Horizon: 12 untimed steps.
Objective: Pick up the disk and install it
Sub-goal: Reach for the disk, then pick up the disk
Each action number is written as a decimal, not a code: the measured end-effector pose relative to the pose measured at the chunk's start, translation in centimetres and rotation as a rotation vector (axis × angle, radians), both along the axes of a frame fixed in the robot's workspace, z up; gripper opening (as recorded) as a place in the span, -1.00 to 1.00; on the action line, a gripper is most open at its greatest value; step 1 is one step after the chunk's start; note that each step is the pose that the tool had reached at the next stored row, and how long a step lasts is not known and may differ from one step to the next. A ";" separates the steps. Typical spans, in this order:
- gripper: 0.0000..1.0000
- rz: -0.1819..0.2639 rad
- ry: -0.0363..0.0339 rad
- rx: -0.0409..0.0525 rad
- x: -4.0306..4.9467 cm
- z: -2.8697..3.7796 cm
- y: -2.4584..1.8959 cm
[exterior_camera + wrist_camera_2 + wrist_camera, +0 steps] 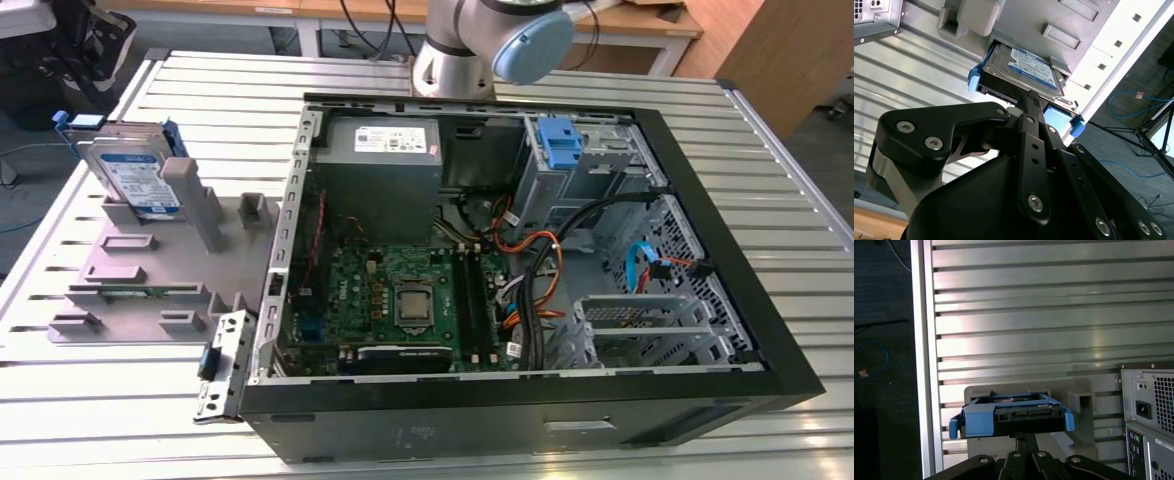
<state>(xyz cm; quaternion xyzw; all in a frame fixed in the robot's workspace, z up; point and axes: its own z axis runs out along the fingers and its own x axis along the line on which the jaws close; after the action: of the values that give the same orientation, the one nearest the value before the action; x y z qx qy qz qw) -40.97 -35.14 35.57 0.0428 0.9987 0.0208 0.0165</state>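
Observation:
The disk (134, 172) is a silver-grey drive with a white-and-blue label and blue rails. It stands on edge in a slot of the grey holder (147, 270) at the exterior view's left. Both wrist views show the disk (1021, 67) (1009, 415) just beyond my black gripper (1029, 97) (1026, 437). The fingers look pressed together with nothing between them, and their tips line up with the drive's near edge. I cannot tell whether they touch it.
The open computer case (534, 250) lies on the slatted metal table (787, 200), with the motherboard, cables and a grey power-supply box (380, 150) inside. A blue bracket (561, 145) sits in the far bay. The table edge (921, 365) runs close to the holder.

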 end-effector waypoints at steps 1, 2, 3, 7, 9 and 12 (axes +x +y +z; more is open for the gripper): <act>-0.79 0.000 -0.0002 0.0002 -0.01 -0.10 0.00; -0.79 0.000 0.0001 -0.0003 0.00 -0.36 0.00; -0.79 0.000 0.0002 -0.0005 0.00 -0.36 0.00; -0.79 0.000 -0.0001 -0.0013 0.00 -0.38 0.00; -0.79 0.000 -0.0001 -0.0013 0.00 -0.38 0.00; -0.79 0.000 -0.0001 -0.0014 0.00 -0.38 0.00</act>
<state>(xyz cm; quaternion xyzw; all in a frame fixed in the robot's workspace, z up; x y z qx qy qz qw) -40.97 -35.15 35.19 0.0428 0.9987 0.0202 0.0166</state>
